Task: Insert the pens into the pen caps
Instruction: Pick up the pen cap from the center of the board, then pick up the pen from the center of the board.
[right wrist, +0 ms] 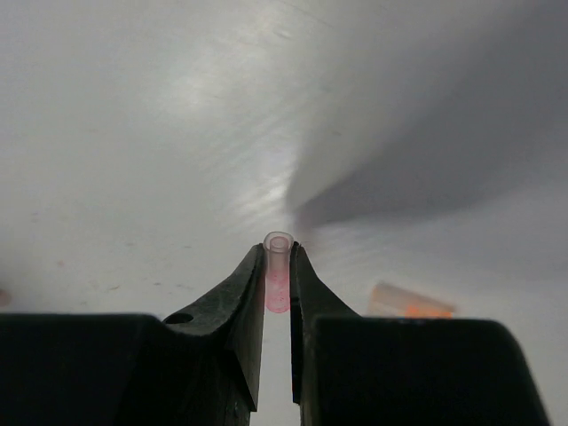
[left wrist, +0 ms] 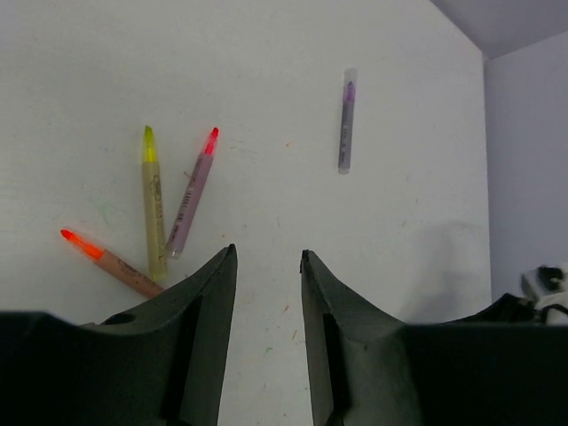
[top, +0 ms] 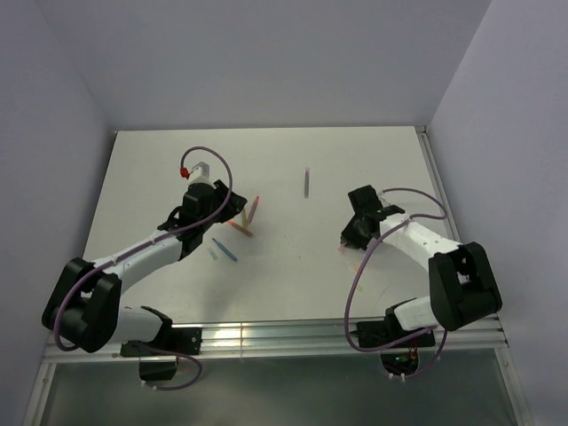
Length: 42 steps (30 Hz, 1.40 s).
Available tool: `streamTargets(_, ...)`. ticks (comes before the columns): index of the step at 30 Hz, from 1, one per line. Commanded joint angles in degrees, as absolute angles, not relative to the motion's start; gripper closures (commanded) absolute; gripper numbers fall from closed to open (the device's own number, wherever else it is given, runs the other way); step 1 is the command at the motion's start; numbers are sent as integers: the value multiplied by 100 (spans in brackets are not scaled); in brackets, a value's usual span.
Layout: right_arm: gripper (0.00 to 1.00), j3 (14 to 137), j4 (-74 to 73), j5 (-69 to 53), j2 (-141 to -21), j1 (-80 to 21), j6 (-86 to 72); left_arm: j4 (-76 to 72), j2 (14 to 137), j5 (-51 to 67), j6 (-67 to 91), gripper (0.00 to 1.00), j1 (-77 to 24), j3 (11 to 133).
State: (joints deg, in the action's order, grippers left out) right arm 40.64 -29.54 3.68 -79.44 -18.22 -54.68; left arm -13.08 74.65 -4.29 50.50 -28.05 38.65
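White tabletop (top: pixel 266 151), pale walls all round, both arms reaching in over it. The left gripper (left wrist: pixel 268 253) hangs above the table with its jaws a fair way apart and nothing between them. Just ahead of the left gripper and off to its left in its wrist view, three pens fan out. The yellow pen (left wrist: pixel 154 209) and pink-red pen (left wrist: pixel 192 200) have their tips spread and back ends close. The orange pen (left wrist: pixel 108 262) is angled in below them, and I can't tell if it touches the yellow one. The grey-purple pen (left wrist: pixel 345 120) lies alone, farther ahead of the left gripper and to its right. From the top, a blue pen (top: pixel 225 251) sits nearer the arm bases than the left gripper. Well apart from the left gripper, the right gripper (right wrist: pixel 279 248) is squeezed tight on a see-through pink cap (right wrist: pixel 278 275), open end poking past the fingertips. An orange cap (right wrist: pixel 410 302) lies on the table over there too.
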Motion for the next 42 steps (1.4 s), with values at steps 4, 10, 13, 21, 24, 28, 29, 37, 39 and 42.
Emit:
streamTargets(4, 100, 5272, -2259, 80, -7541, -1872, -4615, -1179, 8050, -667, 5019, 60, -2786, 4472)
streamTargets(10, 100, 6116, -1987, -149, -7445, -1855, -4202, -766, 8866, -949, 4712, 59, -2804, 5105)
streamTargets(13, 100, 6327, -1829, -351, -7418, -1863, -3999, -519, 9227, -932, 4536, 59, -2839, 5519)
streamTargets(21, 100, 6478, -1714, -580, -7216, -1854, -3630, -19, 9685, -966, 3938, 61, -2962, 6159)
streamTargets(24, 100, 6451, -1714, -580, -7128, -1854, -3551, 342, 9826, -1186, 3692, 60, -3050, 6354)
streamTargets(28, 100, 6442, -1740, -668, -7119, -1854, -3481, 675, 10063, -1441, 3446, 60, -3190, 6653)
streamTargets(29, 100, 6442, -1740, -711, -7145, -1846, -3463, 738, 10107, -1607, 3402, 60, -3260, 6740)
streamTargets(37, 100, 6355, -1547, -975, -7146, -1854, -3428, 949, 10467, -1494, 3208, 60, -3322, 6978)
streamTargets(39, 100, 6311, -1477, -1054, -7128, -1854, -3410, 984, 10503, -1512, 3182, 59, -3322, 6996)
streamTargets(42, 100, 6275, -1406, -1116, -7119, -1854, -3410, 1037, 10582, -1564, 3120, 59, -3331, 7014)
